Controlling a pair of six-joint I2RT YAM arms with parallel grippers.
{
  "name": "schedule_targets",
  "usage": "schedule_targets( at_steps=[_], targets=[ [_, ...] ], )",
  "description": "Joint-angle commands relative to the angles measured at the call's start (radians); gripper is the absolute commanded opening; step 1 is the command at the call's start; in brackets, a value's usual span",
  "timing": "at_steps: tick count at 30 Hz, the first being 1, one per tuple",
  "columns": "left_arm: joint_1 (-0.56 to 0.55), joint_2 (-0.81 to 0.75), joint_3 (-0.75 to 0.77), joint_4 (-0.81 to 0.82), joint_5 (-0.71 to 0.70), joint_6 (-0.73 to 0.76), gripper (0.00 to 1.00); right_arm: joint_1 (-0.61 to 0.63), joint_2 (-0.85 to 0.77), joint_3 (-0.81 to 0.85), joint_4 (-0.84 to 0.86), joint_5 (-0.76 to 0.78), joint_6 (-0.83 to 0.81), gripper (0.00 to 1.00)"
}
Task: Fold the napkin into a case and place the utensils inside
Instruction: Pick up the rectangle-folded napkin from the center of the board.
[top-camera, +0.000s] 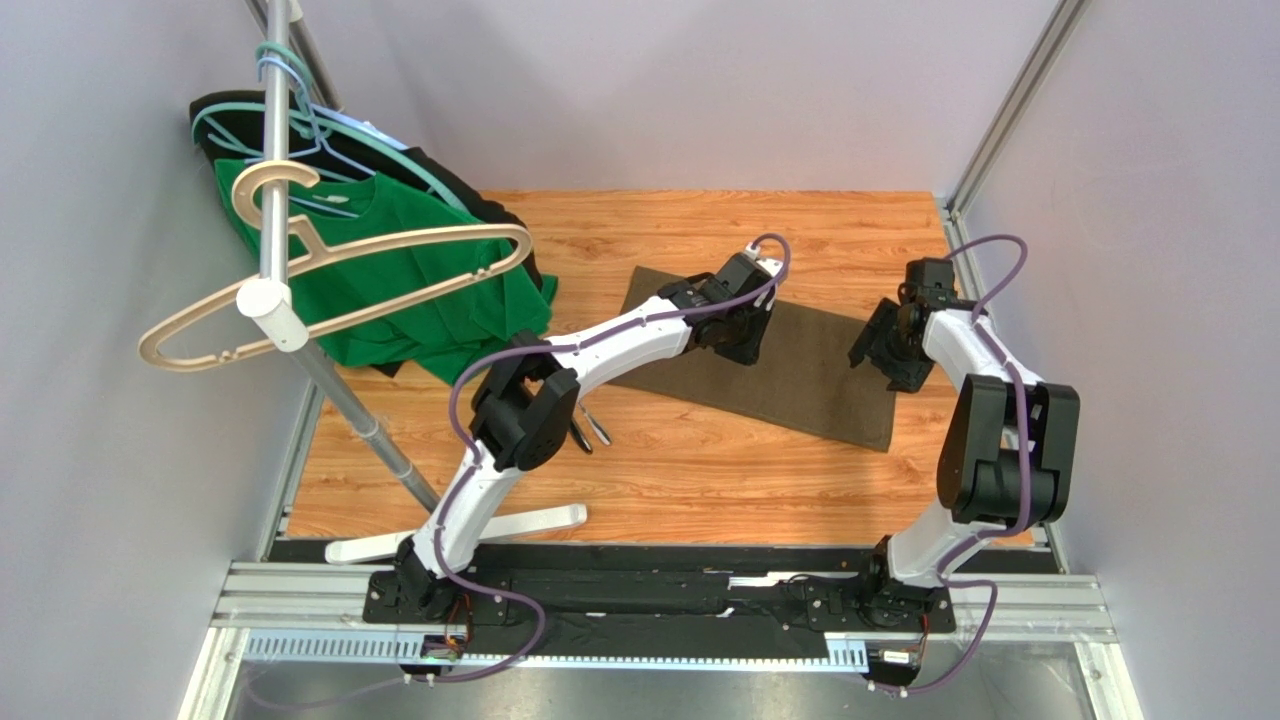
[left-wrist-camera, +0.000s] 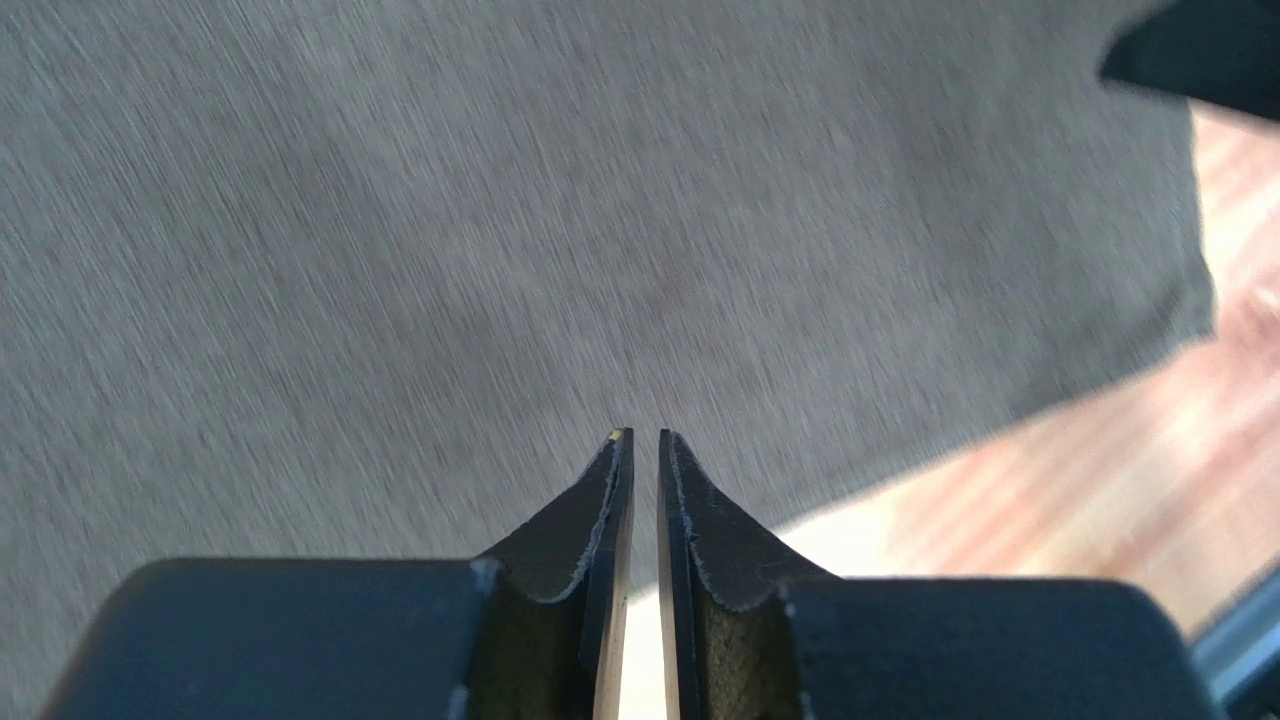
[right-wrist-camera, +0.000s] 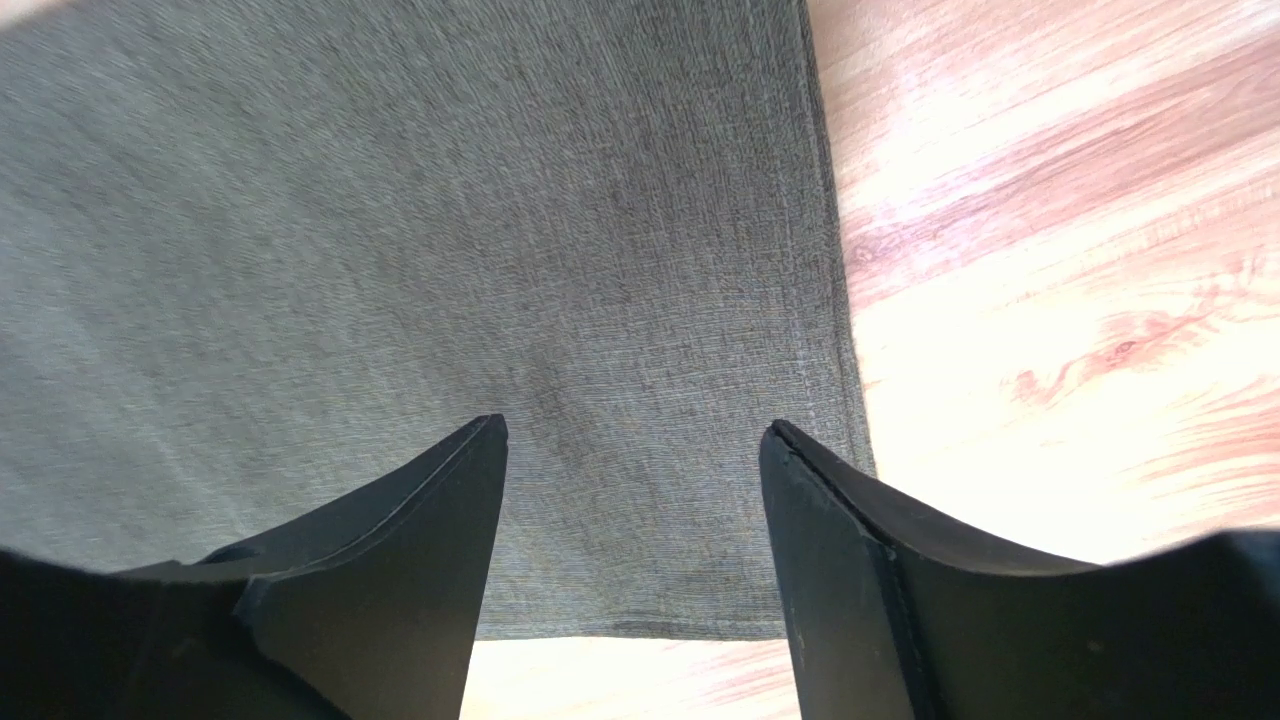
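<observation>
From the top, the napkin (top-camera: 819, 375) lies flat on the wood table (top-camera: 676, 480). It is not folded yet. It is a long brown cloth, and its long side runs from the far left down to the near right. The left gripper (top-camera: 744, 338) hangs over the middle of the napkin. The right gripper (top-camera: 887, 357) is at the napkin's right end, so it is the nearer one to that short edge. The utensils (top-camera: 591, 428) lie on the wood to the left of the napkin, partly hidden under the left arm. They look thin and hard, with dark handles. A green shirt (top-camera: 436, 300) hangs well apart at the far left.

From the left wrist, the cloth fills almost all the view just past the fingers. It looks soft and a bit fuzzy. The fingers are nearly closed, with only a thin gap, and nothing shows between them. Bare wood shows at the near right.

From the right wrist, the fingers are wide open with nothing in them. The napkin lies right below and between them. Its stitched edge runs straight just beside the right finger (right-wrist-camera: 902, 585), and its corner sits near that fingertip. I think the next move is to grab this end and fold it over.
</observation>
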Motion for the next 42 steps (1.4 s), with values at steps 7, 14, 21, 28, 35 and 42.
schedule_targets(
  at_steps=[7, 14, 21, 28, 35, 42],
  targets=[
    [0.017, 0.137, 0.184, 0.015, 0.054, -0.024, 0.17, -0.053, 0.066, -0.018, 0.073, 0.06, -0.096, 0.63],
    [0.017, 0.135, 0.166, 0.026, 0.097, -0.058, 0.17, -0.073, 0.172, 0.019, 0.073, 0.015, -0.123, 0.6],
    [0.034, 0.109, 0.118, 0.041, 0.094, -0.091, 0.16, -0.058, 0.192, -0.018, 0.075, 0.028, -0.107, 0.49],
    [0.069, 0.108, 0.106, 0.075, 0.15, -0.185, 0.16, 0.014, 0.197, -0.007, 0.062, 0.132, -0.107, 0.3],
    [0.077, 0.099, 0.101, 0.095, 0.18, -0.202, 0.17, 0.037, 0.148, 0.023, 0.015, 0.182, -0.087, 0.0],
    [0.083, 0.217, 0.164, 0.136, 0.242, -0.336, 0.17, 0.037, -0.099, -0.027, -0.063, 0.169, -0.057, 0.0]
  ],
)
